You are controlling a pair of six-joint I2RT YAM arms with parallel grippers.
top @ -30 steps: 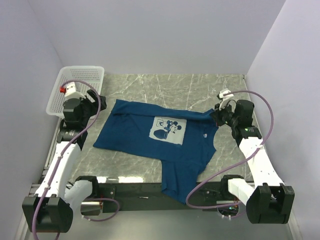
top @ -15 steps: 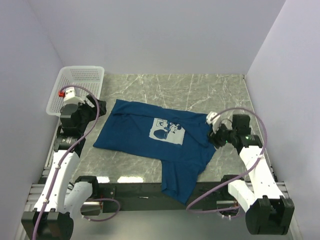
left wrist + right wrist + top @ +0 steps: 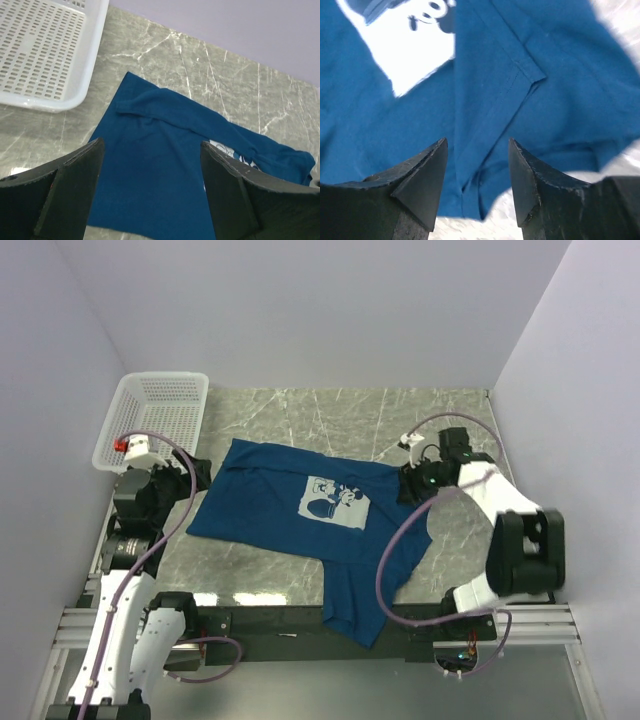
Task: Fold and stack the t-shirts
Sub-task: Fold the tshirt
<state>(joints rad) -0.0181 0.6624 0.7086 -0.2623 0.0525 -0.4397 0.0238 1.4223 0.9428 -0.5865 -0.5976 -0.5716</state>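
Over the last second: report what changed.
The right claw pulled the right edge of the t-shirt inward over the cloth, then opened and let it go; it now hovers open above that edge. The left arm drew back a little toward its base. The left claw stayed open, and the basket did not move.

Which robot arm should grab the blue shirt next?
Probably the right. The right gripper, open, hangs close over the rumpled right edge of the t-shirt. The left gripper, also open, sits farther from the cloth, near its left edge.
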